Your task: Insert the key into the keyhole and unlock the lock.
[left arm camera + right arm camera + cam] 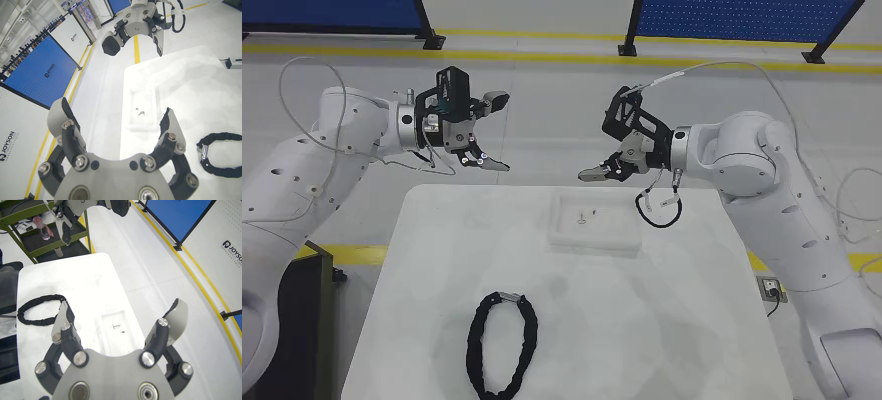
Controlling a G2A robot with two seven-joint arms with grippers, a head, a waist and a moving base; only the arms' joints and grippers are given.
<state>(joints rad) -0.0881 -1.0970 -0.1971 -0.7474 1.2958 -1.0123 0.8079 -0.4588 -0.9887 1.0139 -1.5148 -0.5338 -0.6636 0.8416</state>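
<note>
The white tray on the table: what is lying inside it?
Inside the white tray lie a small key and, close beside it, a tiny dark bit, too small to identify. Nothing covers them.

Looking down from above the arms, the top camera stands far enough back to take in most of the white table [642, 320]. The left gripper [498, 132] and right gripper [600, 140] face each other over its far edge. Each wrist camera sits close behind its own tool, the left gripper [115, 106] and the right gripper [120, 302], sighting out between the spread fingers toward the opposite arm. All three views share the tray [617, 240] below and ahead of both tools, and the chain lock [504, 345] lying farther off.
</note>
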